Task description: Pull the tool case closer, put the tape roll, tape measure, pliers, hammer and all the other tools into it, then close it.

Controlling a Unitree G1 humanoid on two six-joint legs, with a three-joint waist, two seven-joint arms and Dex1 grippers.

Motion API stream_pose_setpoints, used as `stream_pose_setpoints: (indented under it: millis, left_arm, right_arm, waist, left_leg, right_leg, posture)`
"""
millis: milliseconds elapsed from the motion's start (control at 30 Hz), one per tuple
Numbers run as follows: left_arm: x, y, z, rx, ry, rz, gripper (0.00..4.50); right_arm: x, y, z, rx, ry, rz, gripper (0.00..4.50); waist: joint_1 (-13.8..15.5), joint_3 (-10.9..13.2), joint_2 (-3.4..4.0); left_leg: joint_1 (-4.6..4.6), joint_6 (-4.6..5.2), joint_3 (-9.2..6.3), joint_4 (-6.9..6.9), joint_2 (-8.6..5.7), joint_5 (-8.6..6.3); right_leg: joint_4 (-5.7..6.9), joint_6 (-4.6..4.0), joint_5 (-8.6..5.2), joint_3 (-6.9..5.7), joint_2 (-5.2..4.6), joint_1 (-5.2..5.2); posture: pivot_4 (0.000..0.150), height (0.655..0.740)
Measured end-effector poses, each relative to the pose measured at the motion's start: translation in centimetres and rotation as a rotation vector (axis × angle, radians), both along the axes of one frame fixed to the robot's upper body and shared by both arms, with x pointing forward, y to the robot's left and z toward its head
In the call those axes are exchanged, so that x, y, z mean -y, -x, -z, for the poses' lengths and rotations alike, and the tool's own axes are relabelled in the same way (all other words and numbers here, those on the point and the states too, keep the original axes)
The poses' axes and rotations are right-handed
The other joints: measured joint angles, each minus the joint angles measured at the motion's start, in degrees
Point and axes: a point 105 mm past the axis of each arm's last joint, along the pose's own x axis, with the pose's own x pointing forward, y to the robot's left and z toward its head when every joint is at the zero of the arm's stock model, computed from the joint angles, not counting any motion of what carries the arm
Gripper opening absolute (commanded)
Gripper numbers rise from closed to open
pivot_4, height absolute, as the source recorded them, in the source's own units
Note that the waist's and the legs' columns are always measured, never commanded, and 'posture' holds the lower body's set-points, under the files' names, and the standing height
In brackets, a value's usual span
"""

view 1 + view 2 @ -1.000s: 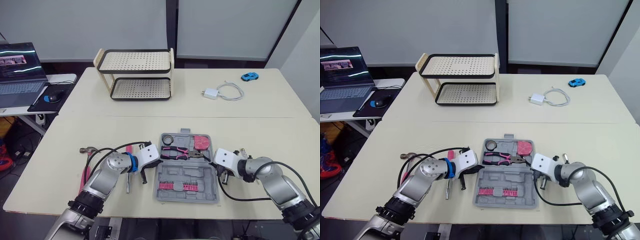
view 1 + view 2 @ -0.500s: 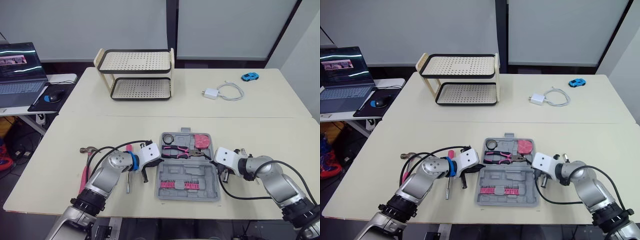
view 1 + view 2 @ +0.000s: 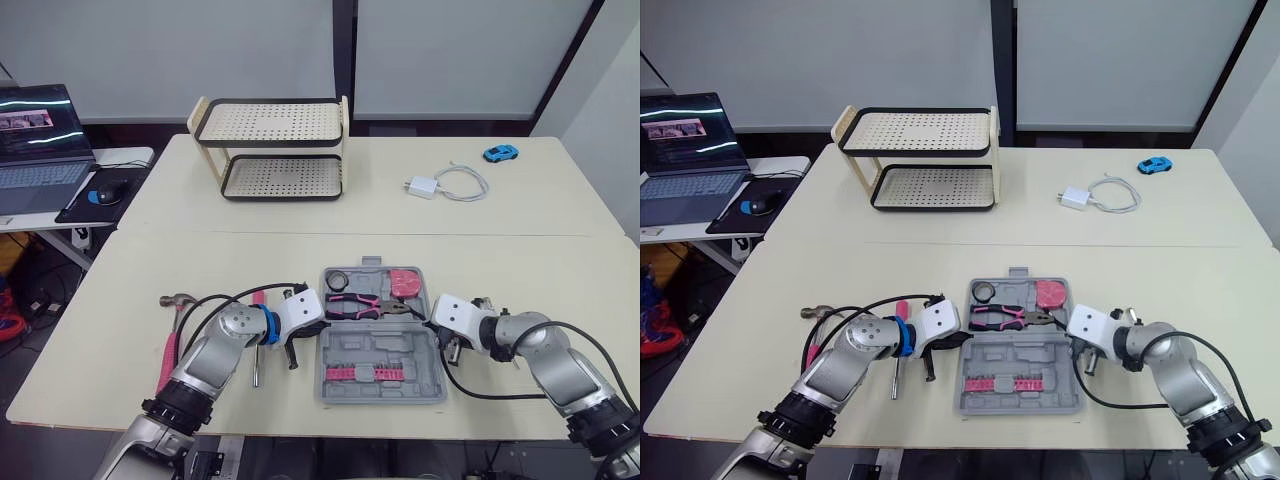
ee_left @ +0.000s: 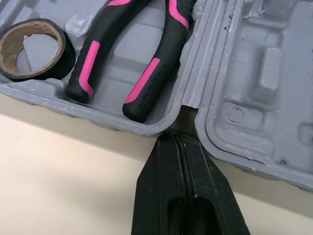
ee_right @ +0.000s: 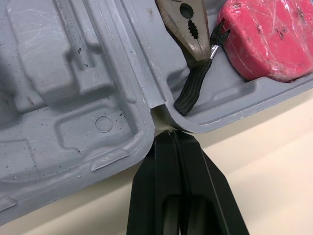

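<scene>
Your left pincer (image 4: 178, 139) is squeezed tight with nothing between its fingers. Its tip sits right at the little gap where the two halves of the tool case (image 3: 380, 345) join, on the case's left side. Your right pincer (image 5: 171, 137) is squeezed tight too and holds nothing. Its tip sits at the same kind of gap on the case's right side. You can see the case lying open and flat on the table (image 3: 500, 250), near the front edge, between your two arms. In its far half lie the tape roll (image 4: 65, 55), the pliers (image 4: 105, 34) and the pink tape measure (image 5: 264, 34). A row of pink bits (image 3: 375, 373) sits in the near half. The hammer (image 3: 166, 360) lies on the table to the left, apart from the case. A thin tool with a pink handle (image 3: 255, 368) lies between the hammer and the case, just beside your left pincer.
</scene>
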Motion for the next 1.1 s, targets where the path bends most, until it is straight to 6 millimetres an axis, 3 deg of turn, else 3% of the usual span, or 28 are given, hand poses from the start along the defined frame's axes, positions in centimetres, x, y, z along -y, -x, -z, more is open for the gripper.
stream_pose_setpoints:
  millis: [900,1100]
  left_arm:
    - [0.3,-0.3,0.1,0.016,0.002,0.014,0.00]
    - [-0.6,-0.5,0.0,0.013,-0.005,-0.009,0.00]
  right_arm:
    - [0.4,0.6,0.1,-0.010,0.006,0.015,0.04]
    - [1.2,0.7,0.0,-0.003,0.031,0.012,0.04]
  waist:
    - [0.09,-0.03,0.02]
    - [-0.06,-0.02,0.00]
  left_leg:
    - [0.01,0.00,-0.02,0.02,-0.01,0.00]
    - [0.00,0.00,-0.01,0.00,0.01,0.00]
  right_leg:
    - [0.01,0.00,0.00,-0.02,-0.01,0.03]
    - [0.01,0.00,0.00,-0.01,0.00,0.00]
  posture:
    - [0.150,0.7400]
    - [0.150,0.7400]
